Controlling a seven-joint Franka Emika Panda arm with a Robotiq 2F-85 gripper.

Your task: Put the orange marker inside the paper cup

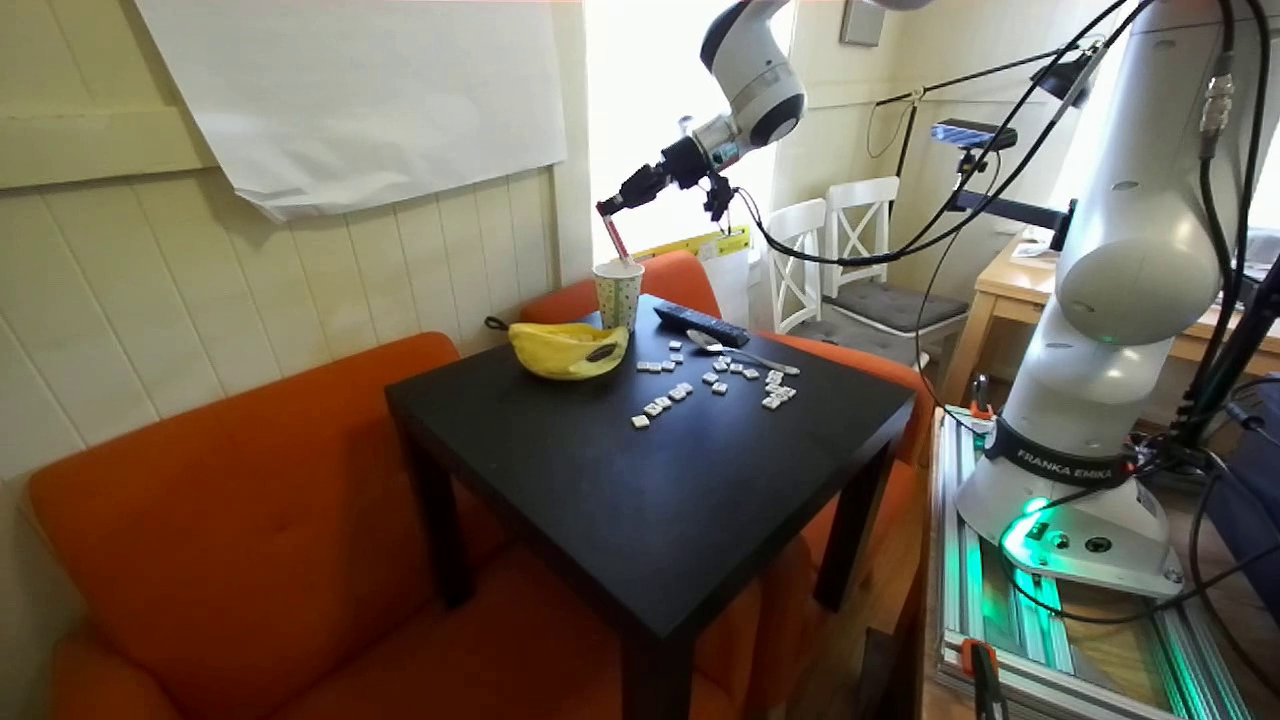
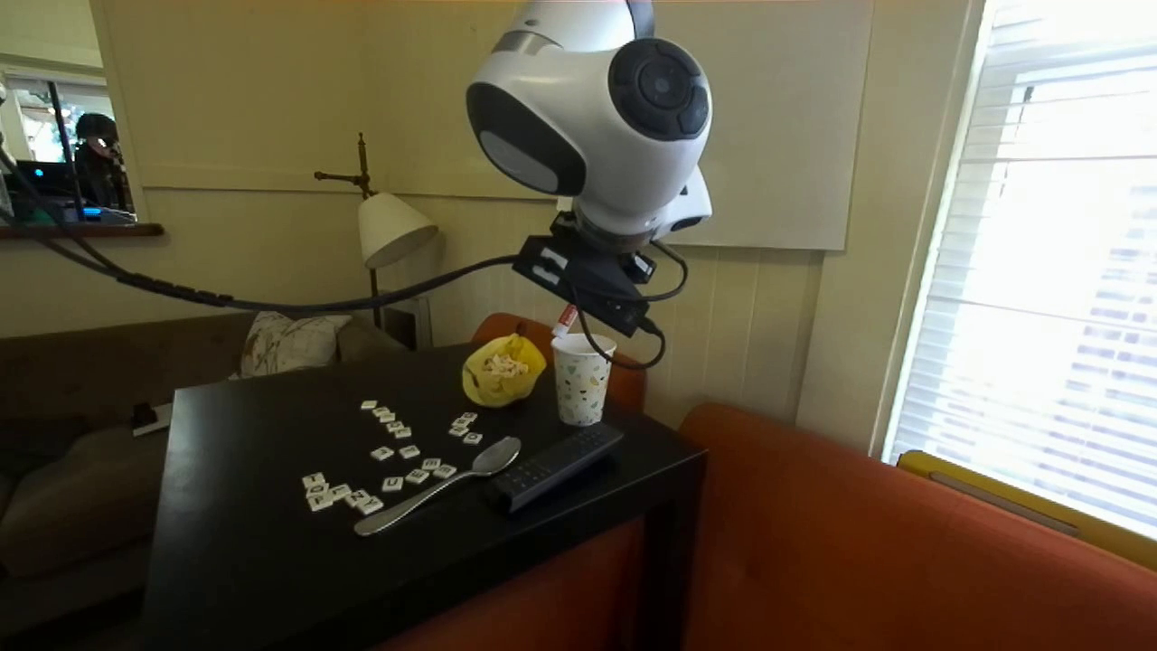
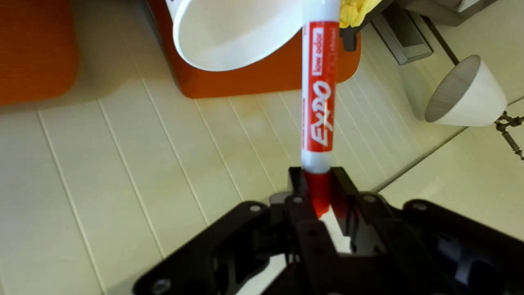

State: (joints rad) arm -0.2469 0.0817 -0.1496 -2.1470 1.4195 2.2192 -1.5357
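In an exterior view, a yellow banana-shaped container [image 2: 488, 392] held pale lumpy contents [image 2: 503, 365]. To its right slanted the slim red-and-white marker [image 3: 320, 88], its red end pinched by the gripper [image 3: 316, 182], its white lower end at the mouth of a tapered, colour-flecked paper cup [image 2: 583, 387] with a smooth white inside; whether it reached within, I could not tell.

Between the gripper [image 3: 318, 184] and the cup [image 2: 582, 384] below it lies open air, crossed by the tilted marker [image 3: 320, 90]; farther below, the banana [image 1: 565, 355] and remote [image 2: 556, 467] block room beside the cup.
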